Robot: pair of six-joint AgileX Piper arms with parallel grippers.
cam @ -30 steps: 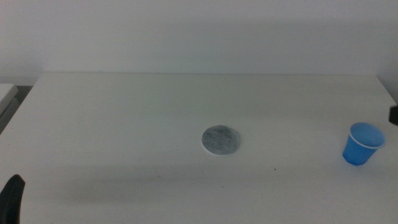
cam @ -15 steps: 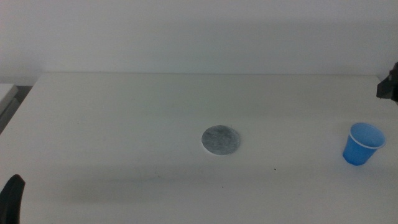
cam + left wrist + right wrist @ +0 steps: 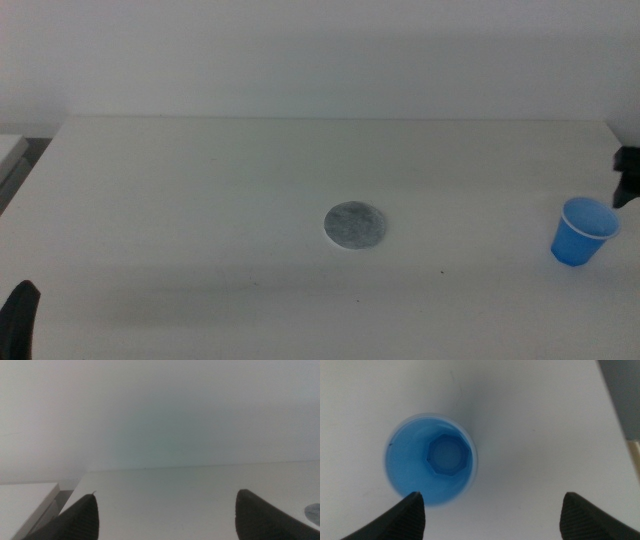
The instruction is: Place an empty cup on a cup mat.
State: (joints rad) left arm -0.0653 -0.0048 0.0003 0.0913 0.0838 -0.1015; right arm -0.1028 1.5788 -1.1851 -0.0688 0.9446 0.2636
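Note:
The blue cup [image 3: 583,232] stands upright and empty at the table's right side. The grey round cup mat [image 3: 355,225] lies flat at the table's middle, well to the left of the cup. My right gripper [image 3: 626,178] shows as a dark part at the right edge, just above and right of the cup. In the right wrist view it [image 3: 492,517] is open and looks straight down into the cup [image 3: 431,460], which lies off toward one jaw. My left gripper [image 3: 20,318] waits at the bottom left corner; it [image 3: 167,520] is open and empty.
The white table [image 3: 200,200] ends close to the right of the cup; its edge and the dark floor [image 3: 622,395] show in the right wrist view. A sliver of the mat [image 3: 315,510] shows in the left wrist view.
My right gripper moved down and across at the right edge, closer to the cup. The cup, mat and left gripper have not moved.

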